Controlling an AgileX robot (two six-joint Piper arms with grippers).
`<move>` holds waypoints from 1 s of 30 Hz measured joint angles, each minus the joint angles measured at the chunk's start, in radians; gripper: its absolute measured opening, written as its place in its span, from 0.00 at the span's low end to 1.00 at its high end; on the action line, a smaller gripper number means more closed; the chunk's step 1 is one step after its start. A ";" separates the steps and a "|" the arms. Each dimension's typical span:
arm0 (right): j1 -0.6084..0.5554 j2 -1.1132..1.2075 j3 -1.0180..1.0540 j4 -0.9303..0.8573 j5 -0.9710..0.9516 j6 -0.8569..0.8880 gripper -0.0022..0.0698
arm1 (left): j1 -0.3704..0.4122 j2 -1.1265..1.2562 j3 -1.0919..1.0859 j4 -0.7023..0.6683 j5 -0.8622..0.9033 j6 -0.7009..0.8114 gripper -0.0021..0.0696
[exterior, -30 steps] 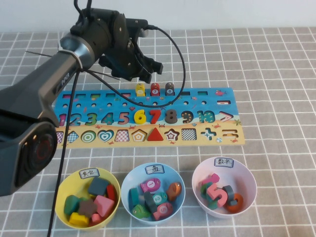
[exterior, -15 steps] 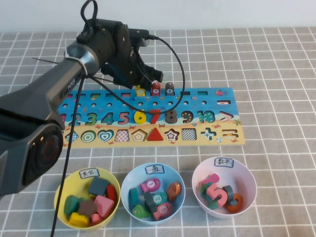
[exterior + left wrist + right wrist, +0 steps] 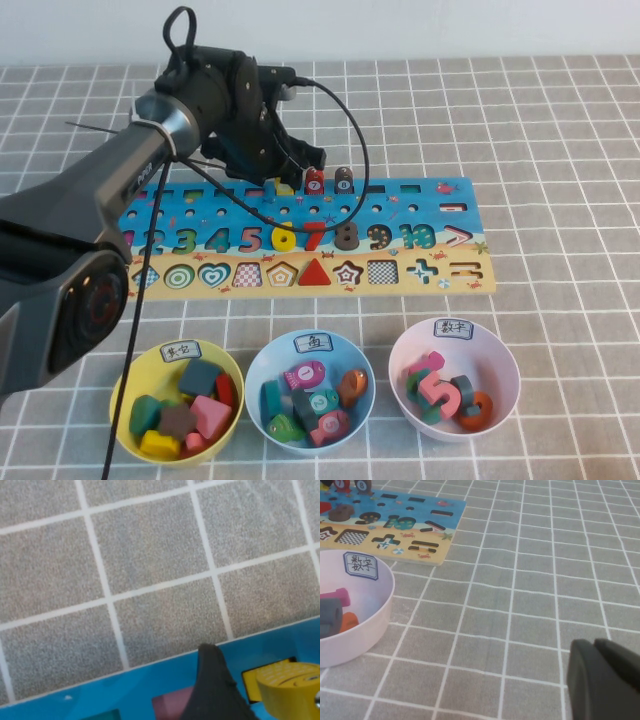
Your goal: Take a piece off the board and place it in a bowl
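Left gripper (image 3: 283, 178) is down at the far edge of the board (image 3: 440, 265), its dark fingers (image 3: 212, 690) set around the yellow fish piece (image 3: 284, 185); whether they have closed on it I cannot tell. The piece sits in its slot on the board's far row, just beside the red fish (image 3: 314, 180) and the dark grey fish (image 3: 343, 179). By my reading the pick is only at the grasp: the lift and the carry to the light blue bowl (image 3: 262, 368), on the near side of the board between the yellow bowl (image 3: 128, 388) and the pinkish-white bowl (image 3: 500, 360), are all left to do. Right gripper (image 3: 602, 680) rests low over the tablecloth, well apart from the board, fingers pressed together on nothing.
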 joint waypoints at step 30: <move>0.000 0.000 0.000 0.000 0.000 0.000 0.01 | 0.000 0.000 0.000 0.002 0.002 -0.006 0.33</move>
